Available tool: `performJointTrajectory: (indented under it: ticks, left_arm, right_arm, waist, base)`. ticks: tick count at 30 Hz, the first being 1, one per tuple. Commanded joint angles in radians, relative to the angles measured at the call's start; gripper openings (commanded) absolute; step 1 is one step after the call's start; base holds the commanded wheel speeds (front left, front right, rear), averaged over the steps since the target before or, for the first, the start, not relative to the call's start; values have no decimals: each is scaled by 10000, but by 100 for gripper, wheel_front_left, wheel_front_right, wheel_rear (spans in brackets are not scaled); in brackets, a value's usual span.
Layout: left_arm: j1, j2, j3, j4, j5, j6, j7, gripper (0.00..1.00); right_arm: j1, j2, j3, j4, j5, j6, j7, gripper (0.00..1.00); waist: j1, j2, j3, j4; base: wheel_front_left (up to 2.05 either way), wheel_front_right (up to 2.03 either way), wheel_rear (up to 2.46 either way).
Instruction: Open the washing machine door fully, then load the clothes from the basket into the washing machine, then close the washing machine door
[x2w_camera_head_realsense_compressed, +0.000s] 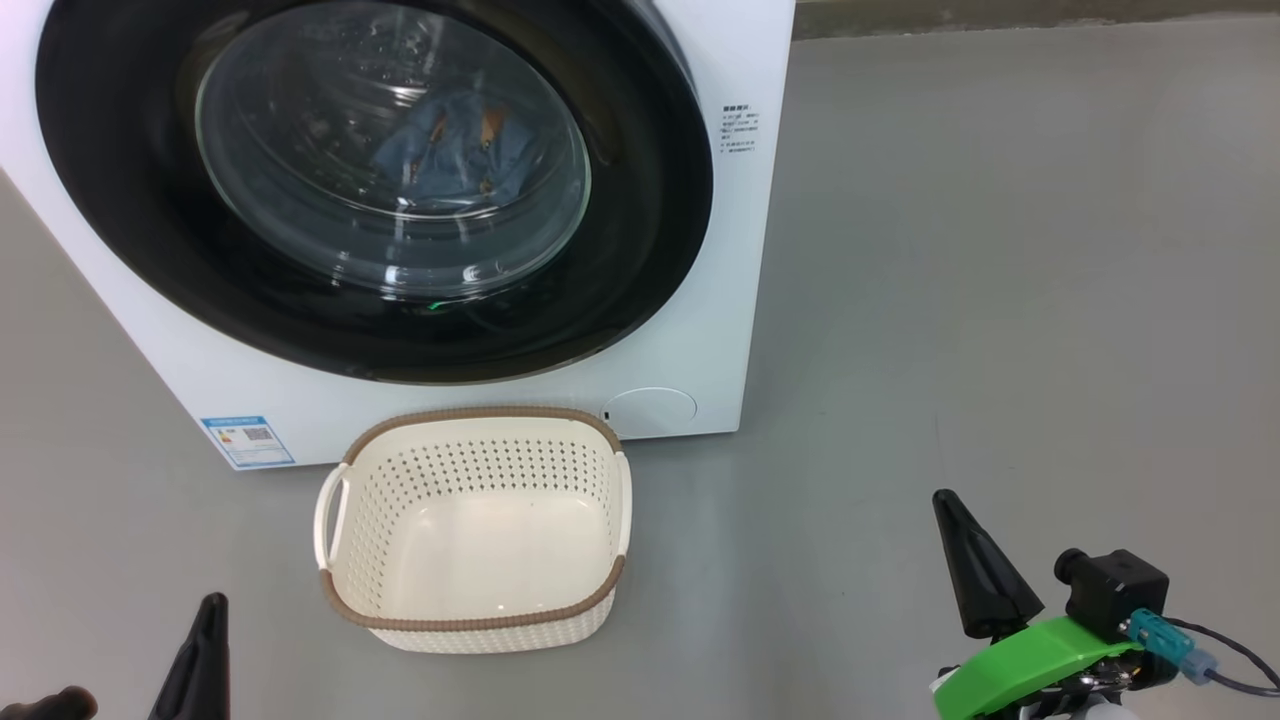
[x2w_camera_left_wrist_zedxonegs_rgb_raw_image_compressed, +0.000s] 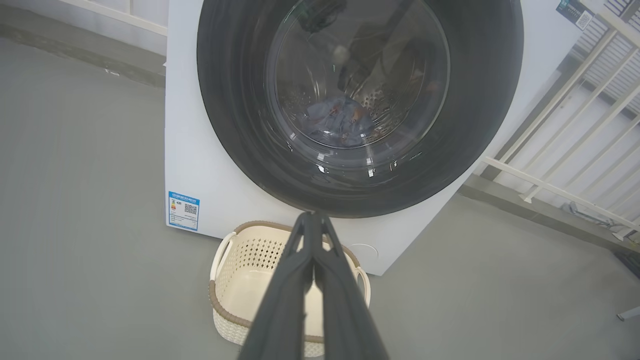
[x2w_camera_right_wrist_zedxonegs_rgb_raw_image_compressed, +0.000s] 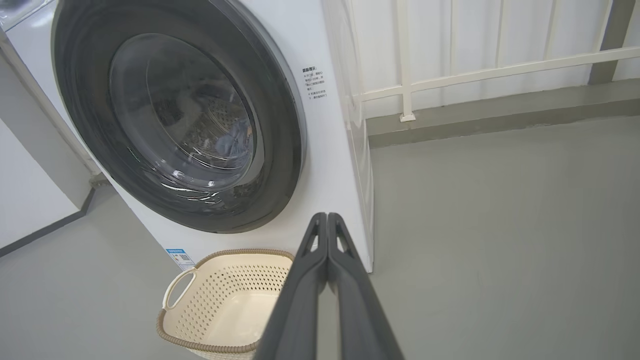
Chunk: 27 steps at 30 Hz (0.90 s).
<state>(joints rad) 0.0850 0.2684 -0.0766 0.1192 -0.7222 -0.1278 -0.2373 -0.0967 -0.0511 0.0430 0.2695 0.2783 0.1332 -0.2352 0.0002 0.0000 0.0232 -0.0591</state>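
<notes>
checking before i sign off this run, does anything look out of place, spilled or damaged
Nothing stands out. The washing machine door sits shut and flush, the clothes lie inside the drum behind its glass, and the basket stands upright and empty on the floor in front of the washing machine.

Grey floor, with two items standing on it.
Floor (x2w_camera_head_realsense_compressed: 950, 300): plain matte grey, smooth, with no visible seams. Item one: washing machine (x2w_camera_head_realsense_compressed: 690, 330), a white front-loader, stood directly on the floor with its front towards the head camera. Item two: basket (x2w_camera_head_realsense_compressed: 500, 470), cream perforated plastic with a brown woven-look rim and two loop handles, sat upright on the floor just in front of the machine's lower edge; whether the two touched could not be told.
</notes>
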Motion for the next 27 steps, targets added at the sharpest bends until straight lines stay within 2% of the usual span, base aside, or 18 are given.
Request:
performJointTrajectory:
  ticks: [1,5,27]
  left_arm:
    - [-205,169,187,-172,-179,12,44,0]
    - [-270,94,239,-122,-479,19,157,0]
    - [-611,-324,535,161,-2125,15,783,0]
  right_arm:
    - [-230,-44,-41,-269,317,-3,51,0]
    - [-236,-66,-63,-257,786,-4,144,0]
    - [-225,-167,-200,-245,3342,-8,667,0]
  waist:
    - [11,0,-4,5]
    - [-1,0,2,25]
    - [-2,0,-41,135]
  base:
    - [0,0,0]
    - [0,0,0]
    - [0,0,0]
